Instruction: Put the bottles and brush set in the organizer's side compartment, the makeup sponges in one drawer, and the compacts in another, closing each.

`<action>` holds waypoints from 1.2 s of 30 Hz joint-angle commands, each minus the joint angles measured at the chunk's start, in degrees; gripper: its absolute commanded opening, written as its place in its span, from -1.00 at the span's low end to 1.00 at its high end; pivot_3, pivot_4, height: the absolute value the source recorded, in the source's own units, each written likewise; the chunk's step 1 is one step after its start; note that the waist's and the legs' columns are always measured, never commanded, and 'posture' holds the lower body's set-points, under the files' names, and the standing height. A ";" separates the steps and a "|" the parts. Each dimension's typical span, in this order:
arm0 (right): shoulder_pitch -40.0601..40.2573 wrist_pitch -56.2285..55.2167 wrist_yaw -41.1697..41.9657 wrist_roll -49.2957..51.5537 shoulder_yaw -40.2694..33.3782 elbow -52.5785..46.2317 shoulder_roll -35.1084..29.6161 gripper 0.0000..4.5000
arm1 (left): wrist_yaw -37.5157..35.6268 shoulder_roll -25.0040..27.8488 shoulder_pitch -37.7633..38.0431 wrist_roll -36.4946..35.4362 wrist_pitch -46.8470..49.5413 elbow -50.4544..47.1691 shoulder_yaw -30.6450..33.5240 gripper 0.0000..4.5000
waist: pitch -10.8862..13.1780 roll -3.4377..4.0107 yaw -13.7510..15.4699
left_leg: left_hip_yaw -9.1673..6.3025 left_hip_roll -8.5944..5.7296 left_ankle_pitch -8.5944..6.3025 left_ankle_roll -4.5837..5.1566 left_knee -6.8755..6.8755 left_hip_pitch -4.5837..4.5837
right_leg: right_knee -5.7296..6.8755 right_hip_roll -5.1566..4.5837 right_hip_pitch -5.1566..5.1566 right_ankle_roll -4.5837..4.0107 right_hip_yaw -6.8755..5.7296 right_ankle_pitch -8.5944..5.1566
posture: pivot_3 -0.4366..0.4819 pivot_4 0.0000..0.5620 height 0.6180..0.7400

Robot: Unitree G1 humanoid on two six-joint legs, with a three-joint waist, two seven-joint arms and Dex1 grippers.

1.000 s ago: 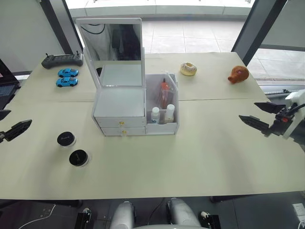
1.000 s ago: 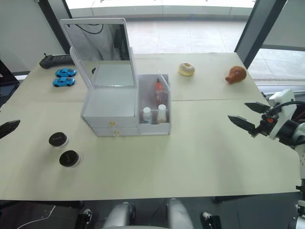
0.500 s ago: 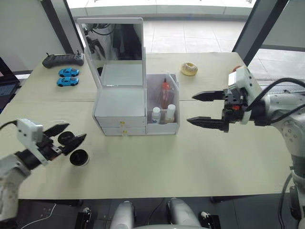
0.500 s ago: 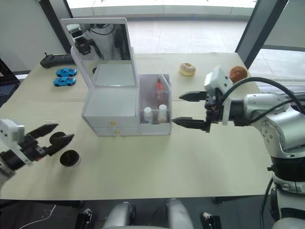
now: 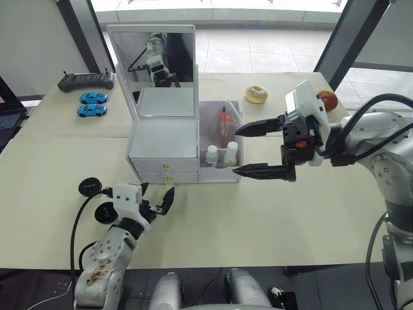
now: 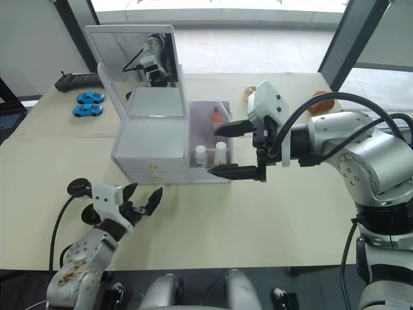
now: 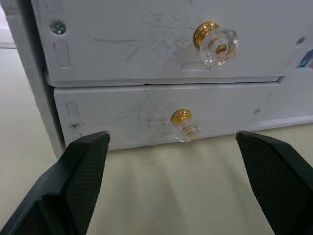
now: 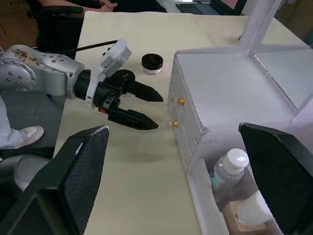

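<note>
The white organizer [image 5: 164, 139] stands mid-table with its mirror upright and both gold-knobbed drawers [image 7: 146, 39] shut. Its side compartment [image 5: 237, 139] holds the two bottles [image 5: 210, 155] and the brush set [image 5: 223, 123]. My left gripper [image 5: 157, 199] is open, low over the table just in front of the lower drawer's knob [image 7: 183, 122]. My right gripper [image 5: 248, 150] is open and empty, its fingertips close to the compartment's right wall. Two black compacts [image 5: 89, 187] lie at the left.
At the far edge lie a donut [image 5: 256, 93] and a brown toy [image 5: 327, 98]. Two blue toy cars [image 5: 90, 104] and a black controller [image 5: 84, 81] sit far left. A seated person [image 8: 73, 10] is beyond the table's left end.
My left gripper has swung from beside the compacts to the front of the drawers. My right gripper has moved left up to the side compartment. Both stayed open.
</note>
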 commanded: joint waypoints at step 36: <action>1.65 4.09 -8.97 2.96 -1.20 -5.93 1.66 1.00 | 1.87 -4.30 4.89 3.23 -1.70 -3.00 -5.99 -0.76 | 0.00 0.01 -0.01 | -0.02 -0.01 0.00 0.00 0.04 -0.07 | -0.02 0.00 -0.01 0.05 -0.04 0.01 | -0.05 -0.47 1.00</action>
